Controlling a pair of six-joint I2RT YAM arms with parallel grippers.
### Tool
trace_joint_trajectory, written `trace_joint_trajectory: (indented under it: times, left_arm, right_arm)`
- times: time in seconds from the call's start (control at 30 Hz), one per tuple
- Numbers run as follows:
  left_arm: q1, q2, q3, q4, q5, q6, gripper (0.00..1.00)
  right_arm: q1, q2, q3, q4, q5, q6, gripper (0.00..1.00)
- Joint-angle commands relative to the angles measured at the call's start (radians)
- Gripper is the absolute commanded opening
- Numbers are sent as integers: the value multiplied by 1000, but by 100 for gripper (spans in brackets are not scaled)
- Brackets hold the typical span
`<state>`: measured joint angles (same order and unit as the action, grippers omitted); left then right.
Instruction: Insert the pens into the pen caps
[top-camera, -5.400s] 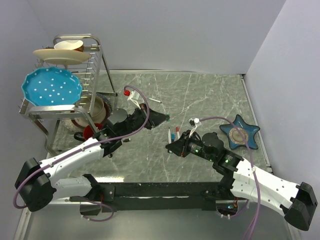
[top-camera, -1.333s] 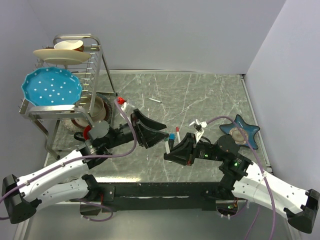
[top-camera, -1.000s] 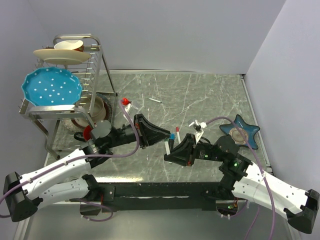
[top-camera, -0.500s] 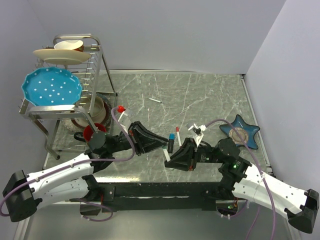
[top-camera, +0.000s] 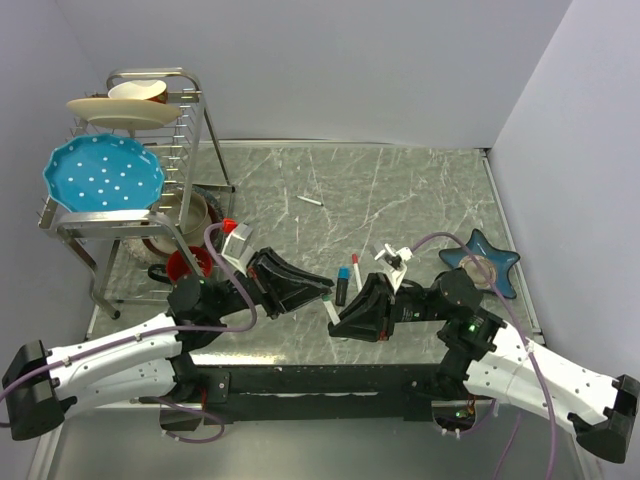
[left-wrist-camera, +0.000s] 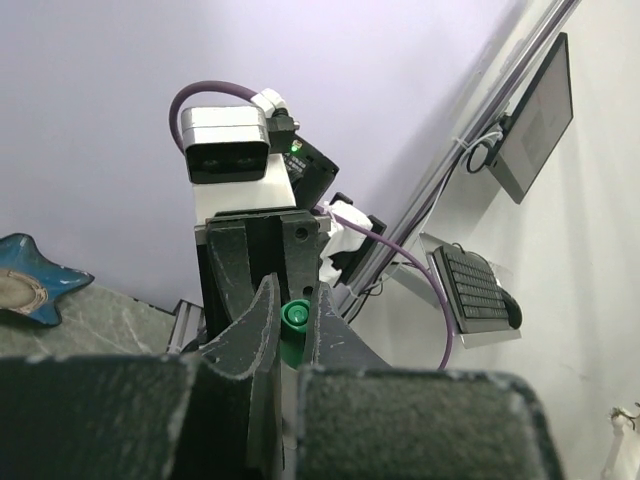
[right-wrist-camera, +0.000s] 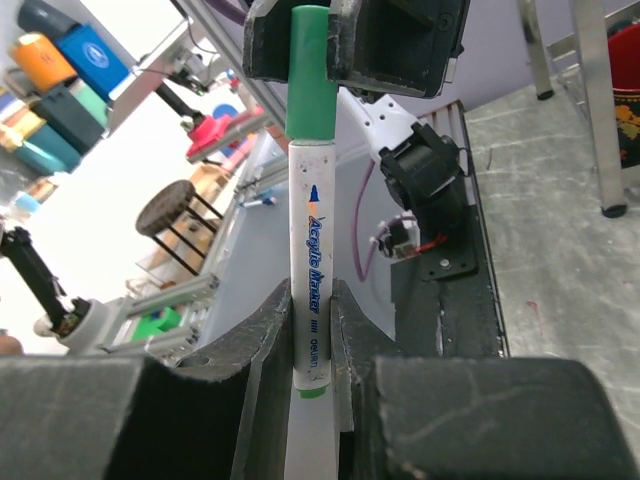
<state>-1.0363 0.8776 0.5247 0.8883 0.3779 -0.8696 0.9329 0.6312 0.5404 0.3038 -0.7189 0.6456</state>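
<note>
Right wrist view: R gripper (right-wrist-camera: 310, 325) jaws pinch the thin white-barrelled marker pen (right-wrist-camera: 310, 250) low on its barrel, pen upright. Its upper end sits inside the green plastic pen cap (right-wrist-camera: 309, 70), which the L gripper (left-wrist-camera: 292, 328) jaws clamp. Change vs. approx. 1 s ago: the L gripper has closed on the cap above the grey marble-pattern table (top-camera: 420, 190), and pen and cap are now mated. Judgement: seating looks near complete. The black pen w/ blue trim (top-camera: 341, 288) and the white pen w/ red end (top-camera: 356, 272) lie just beyond.
</note>
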Motion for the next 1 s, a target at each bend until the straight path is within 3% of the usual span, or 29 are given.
trace_joint_trajectory:
  times: [0.0,0.2,0.4,0.7,0.97]
  left_arm:
    - [-67,18,-71,-219,164,17,1]
    - [-100,84,-26,-297,170,33,1]
    - [-148,106,-80,-189,138,1,1]
    - [-185,171,-54,-377,87,75,1]
    - [-205,193,-61,-442,116,107,1]
  right_arm:
    - [-20,-22,182,117,219,-104,0]
    - [-22,-1,272,18,237,-188,0]
    - [-25,38,340,0,237,-199,0]
    - [-26,87,452,-77,295,-268,0]
    - [-28,133,579,-276,406,-385,0]
